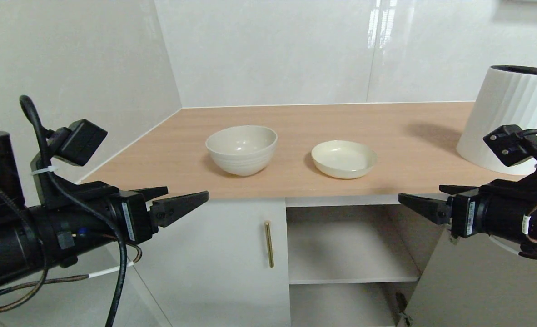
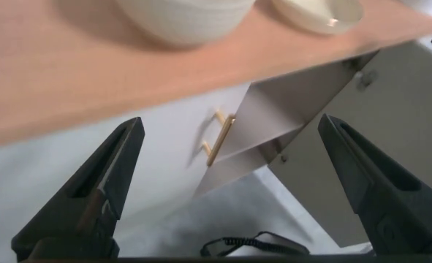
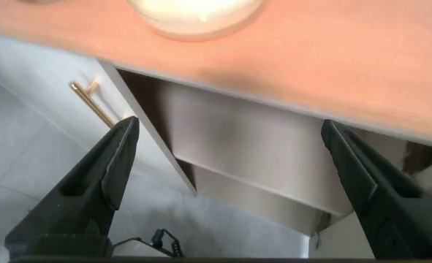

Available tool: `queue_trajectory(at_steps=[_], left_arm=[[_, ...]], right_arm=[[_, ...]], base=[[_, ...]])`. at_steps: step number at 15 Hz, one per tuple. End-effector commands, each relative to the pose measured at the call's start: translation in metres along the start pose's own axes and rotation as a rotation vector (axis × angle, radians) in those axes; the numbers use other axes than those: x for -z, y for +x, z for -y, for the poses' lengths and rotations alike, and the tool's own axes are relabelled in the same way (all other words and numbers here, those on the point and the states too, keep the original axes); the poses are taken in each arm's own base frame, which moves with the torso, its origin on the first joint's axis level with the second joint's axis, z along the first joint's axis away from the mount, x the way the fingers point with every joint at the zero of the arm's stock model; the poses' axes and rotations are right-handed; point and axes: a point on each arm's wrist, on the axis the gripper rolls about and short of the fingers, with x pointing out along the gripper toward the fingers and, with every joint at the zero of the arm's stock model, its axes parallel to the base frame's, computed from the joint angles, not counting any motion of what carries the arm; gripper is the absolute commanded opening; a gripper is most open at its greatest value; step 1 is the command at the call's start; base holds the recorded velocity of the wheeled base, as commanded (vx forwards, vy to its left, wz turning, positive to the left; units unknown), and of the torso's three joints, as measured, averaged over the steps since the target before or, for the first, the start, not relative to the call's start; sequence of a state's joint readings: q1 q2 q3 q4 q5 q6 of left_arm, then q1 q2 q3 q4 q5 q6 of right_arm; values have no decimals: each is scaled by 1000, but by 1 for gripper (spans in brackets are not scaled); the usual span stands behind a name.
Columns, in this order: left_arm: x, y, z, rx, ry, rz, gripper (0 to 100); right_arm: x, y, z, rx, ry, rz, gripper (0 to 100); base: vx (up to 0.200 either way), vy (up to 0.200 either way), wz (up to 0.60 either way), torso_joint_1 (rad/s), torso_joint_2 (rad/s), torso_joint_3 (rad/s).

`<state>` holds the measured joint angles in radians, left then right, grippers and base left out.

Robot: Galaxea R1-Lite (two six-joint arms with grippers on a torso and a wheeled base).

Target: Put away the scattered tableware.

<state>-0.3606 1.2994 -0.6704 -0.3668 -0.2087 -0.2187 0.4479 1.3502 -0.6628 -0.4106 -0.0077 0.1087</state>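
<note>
A deep cream bowl point(image 1: 242, 149) point(image 2: 186, 18) stands on the wooden countertop point(image 1: 295, 118), left of centre. To its right sits a shallow cream dish point(image 1: 344, 158) point(image 2: 319, 12) point(image 3: 195, 14). My left gripper point(image 1: 182, 198) point(image 2: 234, 175) hovers in front of the counter's front edge at the left, open and empty. My right gripper point(image 1: 425, 198) point(image 3: 230, 179) hangs at the right, level with the counter's front edge, also open with nothing between its fingers.
A white ribbed container point(image 1: 511, 116) stands at the counter's right end. Below the counter, the left cabinet door with a brass handle point(image 1: 269, 244) point(image 2: 219, 137) point(image 3: 93, 102) is closed; the right compartment is open, showing a shelf point(image 1: 350, 261) point(image 3: 267, 193). White walls bound the back and left.
</note>
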Motion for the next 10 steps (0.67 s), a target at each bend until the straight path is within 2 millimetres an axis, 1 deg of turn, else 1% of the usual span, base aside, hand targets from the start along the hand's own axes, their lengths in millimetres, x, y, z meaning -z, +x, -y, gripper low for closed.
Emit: queue_trajectory(at_steps=[1,10], left_arm=[[0,1,0,-1,-1,-3,100],[1,2,-1,-3,-2,-7,100]], right_arm=[[2,3,0,1,0,-12,100],[7,9,1,7,1,-39,100]], base=[[0,0,0,188,-471,-290],[0,0,0,207,-478,-281]])
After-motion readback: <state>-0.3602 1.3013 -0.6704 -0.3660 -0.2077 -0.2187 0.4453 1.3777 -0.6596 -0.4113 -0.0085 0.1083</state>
